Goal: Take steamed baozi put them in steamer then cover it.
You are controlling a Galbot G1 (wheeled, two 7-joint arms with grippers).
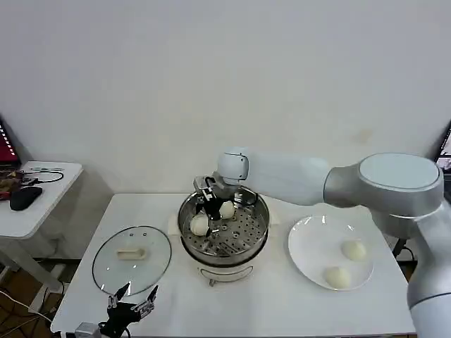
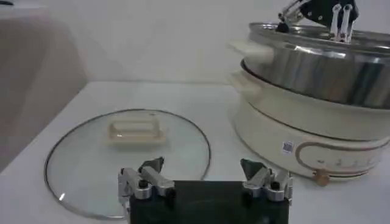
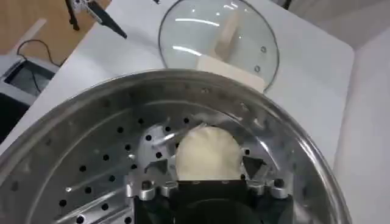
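The steamer (image 1: pixel 224 248) stands at the table's middle, with two steamed baozi on its perforated tray, one (image 1: pixel 200 224) on its left side. My right gripper (image 1: pixel 211 203) reaches down into the pot beside the other baozi (image 1: pixel 227 209). In the right wrist view the left bun (image 3: pixel 207 152) rests on the tray (image 3: pixel 91 176) between the spread fingers, with a gap on each side, so the gripper (image 3: pixel 206 168) is open. Two more baozi (image 1: pixel 354 250) (image 1: pixel 338 277) lie on the white plate (image 1: pixel 310 243). The cover (image 1: pixel 132 259) lies flat left of the steamer. My left gripper (image 1: pixel 134 303) waits open near the front edge.
In the left wrist view the cover (image 2: pixel 79 164) lies just beyond my open left gripper (image 2: pixel 203 170), with the steamer's cream base (image 2: pixel 292 134) to one side. A small side table (image 1: pixel 32 197) with a dark object stands off the main table's left. Bare tabletop lies in front of the steamer.
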